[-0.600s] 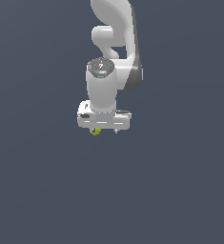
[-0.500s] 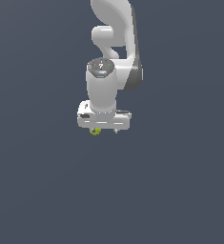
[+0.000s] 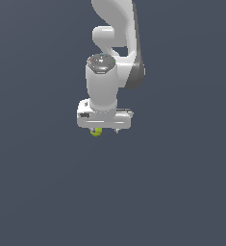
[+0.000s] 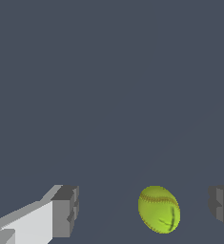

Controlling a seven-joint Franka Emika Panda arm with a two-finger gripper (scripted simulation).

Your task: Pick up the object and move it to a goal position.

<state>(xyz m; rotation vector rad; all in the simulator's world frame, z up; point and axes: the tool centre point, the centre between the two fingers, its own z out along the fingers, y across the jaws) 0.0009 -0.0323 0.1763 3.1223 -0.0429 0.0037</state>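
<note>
The object, a small yellow-green ball (image 4: 159,209) with dark seams, lies between the two fingers of my gripper (image 4: 144,209). The gripper is open, and there is a gap on each side of the ball. The ball is nearer one grey fingertip (image 4: 222,208) than the other fingertip (image 4: 66,212). In the exterior view the white gripper (image 3: 105,129) points straight down over the dark floor. The ball (image 3: 95,131) peeks out just under the hand, towards the exterior view's left. Most of the fingers are hidden behind the hand there.
A plain dark grey-blue floor (image 3: 182,192) fills both views. The white arm (image 3: 115,29) rises out of the top of the exterior view. No goal marker shows.
</note>
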